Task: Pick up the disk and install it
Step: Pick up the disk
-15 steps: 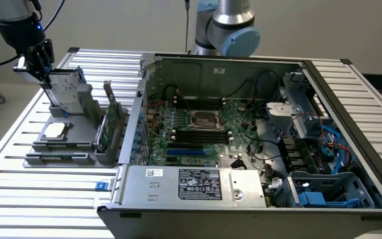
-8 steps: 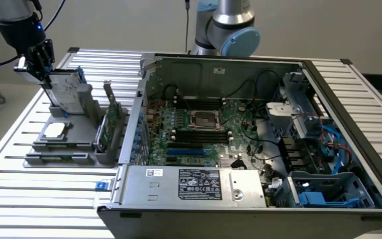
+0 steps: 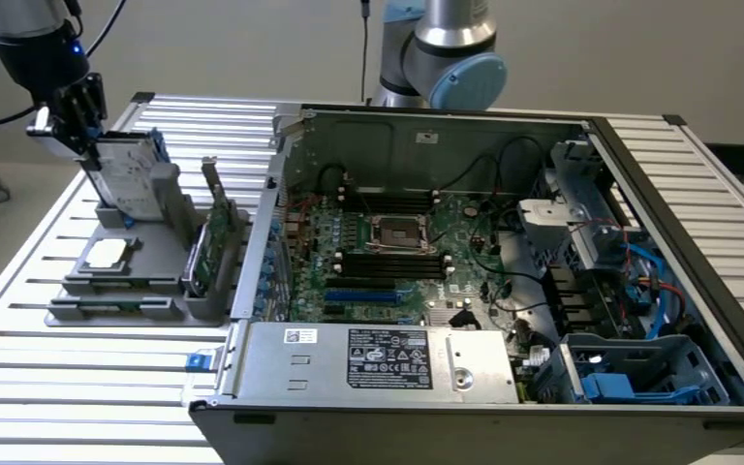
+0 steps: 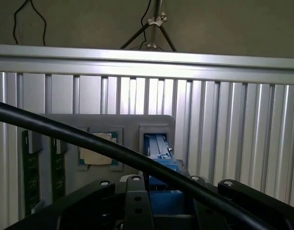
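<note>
The pincer hangs at the exterior view's far left, above the back left part of the ribbed tabletop. Its black fingers are clenched on the upper edge of the disk. The disk stands upright just under the pincer, with its white label facing the exterior camera. Its lower end sits at the slot of the grey holder directly below. The disk has not yet cleared that slot. In the wrist view the disk's blue rail shows between the fingers, and a black cable slants across in front.

Below the pincer and a little nearer the camera, a square silver chip lies flat in a recess of the holder. Just to the exterior view's right of the pincer, a thin green circuit card stands on edge at the holder's far side, apart from the disk.

Further to the exterior view's right, well away from the pincer, an open computer case lies on the tabletop, its motherboard exposed. A blue drive cage sits in the case's corner farthest from the pincer. The arm's grey and blue column rises behind the case.
</note>
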Tool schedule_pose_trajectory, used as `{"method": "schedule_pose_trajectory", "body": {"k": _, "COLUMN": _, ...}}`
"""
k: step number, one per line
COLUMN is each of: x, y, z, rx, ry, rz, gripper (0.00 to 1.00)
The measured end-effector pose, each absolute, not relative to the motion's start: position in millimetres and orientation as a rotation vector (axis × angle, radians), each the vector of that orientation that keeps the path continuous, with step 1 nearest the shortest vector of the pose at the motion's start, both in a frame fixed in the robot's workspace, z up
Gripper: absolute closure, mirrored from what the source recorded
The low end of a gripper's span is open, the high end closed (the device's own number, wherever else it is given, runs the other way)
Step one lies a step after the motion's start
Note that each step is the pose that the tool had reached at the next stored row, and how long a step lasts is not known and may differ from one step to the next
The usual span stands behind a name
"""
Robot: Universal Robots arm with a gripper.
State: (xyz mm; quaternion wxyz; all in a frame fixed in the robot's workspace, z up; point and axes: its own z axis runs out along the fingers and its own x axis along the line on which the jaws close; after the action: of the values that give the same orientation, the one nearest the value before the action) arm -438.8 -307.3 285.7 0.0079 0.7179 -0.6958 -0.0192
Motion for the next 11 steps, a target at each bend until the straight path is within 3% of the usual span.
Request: {"method": "schedule_pose_trajectory", "body": {"k": 11, "x": -437, "y": -307, "z": 321, "rx": 2.244, "ry": -2.175, "rz": -0.060, "gripper": 0.67}}
